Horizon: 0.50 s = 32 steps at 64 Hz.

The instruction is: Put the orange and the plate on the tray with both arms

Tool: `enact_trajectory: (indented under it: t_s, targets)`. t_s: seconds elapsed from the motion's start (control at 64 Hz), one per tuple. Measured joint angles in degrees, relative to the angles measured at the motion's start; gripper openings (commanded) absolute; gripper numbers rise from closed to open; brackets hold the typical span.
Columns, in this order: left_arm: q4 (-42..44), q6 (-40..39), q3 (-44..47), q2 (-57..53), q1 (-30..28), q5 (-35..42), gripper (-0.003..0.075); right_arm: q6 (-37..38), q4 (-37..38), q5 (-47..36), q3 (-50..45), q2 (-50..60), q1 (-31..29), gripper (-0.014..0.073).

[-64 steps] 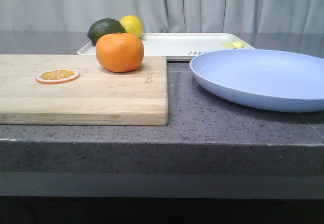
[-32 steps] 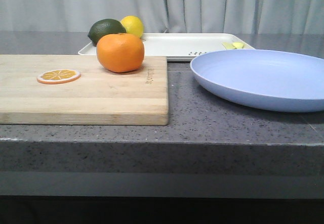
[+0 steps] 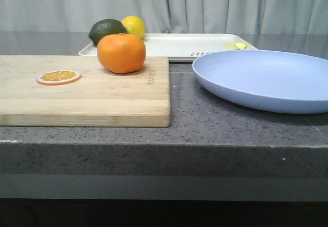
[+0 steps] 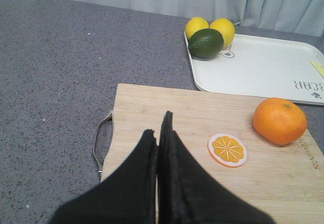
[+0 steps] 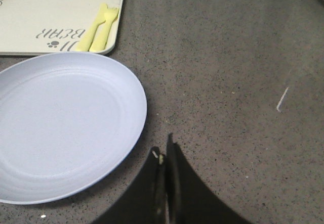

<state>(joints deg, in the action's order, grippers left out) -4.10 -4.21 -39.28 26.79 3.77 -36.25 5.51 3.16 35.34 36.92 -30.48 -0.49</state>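
Observation:
The orange point(image 3: 121, 53) sits on the far right part of a wooden cutting board point(image 3: 102, 99); it also shows in the left wrist view point(image 4: 280, 121). The lavender-blue plate point(image 3: 266, 78) lies on the counter at the right, in front of the white tray point(image 3: 184, 45); it also shows in the right wrist view point(image 5: 55, 123). My left gripper point(image 4: 158, 125) is shut and empty above the board, well short of the orange. My right gripper point(image 5: 163, 145) is shut and empty over the counter beside the plate's rim. Neither gripper shows in the front view.
A dark green lime point(image 3: 106, 31) and a lemon point(image 3: 134, 25) lie at the tray's far left corner; the left wrist view shows a second lemon point(image 4: 197, 27). An orange slice point(image 3: 58, 77) lies on the board. Yellow cutlery point(image 5: 98, 29) lies on the tray's right end.

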Motion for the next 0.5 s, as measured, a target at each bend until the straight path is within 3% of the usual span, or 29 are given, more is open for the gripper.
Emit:
enact_trajectory:
  t_s: [0.219,0.344,0.5]
  targets:
    - [0.41,0.0,0.0,1.58,0.0,-0.13,-0.0019,-2.17,0.12,1.51,-0.33,-1.98,0.0,-0.003]
    - [1.95,0.0,0.0,2.15,0.0,-0.34,0.0011,-2.91,0.12,1.63,-0.33,-2.09,0.85,0.0183]
    - [2.91,0.0,0.0,2.86,0.0,-0.56,0.0228,-2.91,0.12,2.85,-0.33,-2.09,2.48,0.0526]
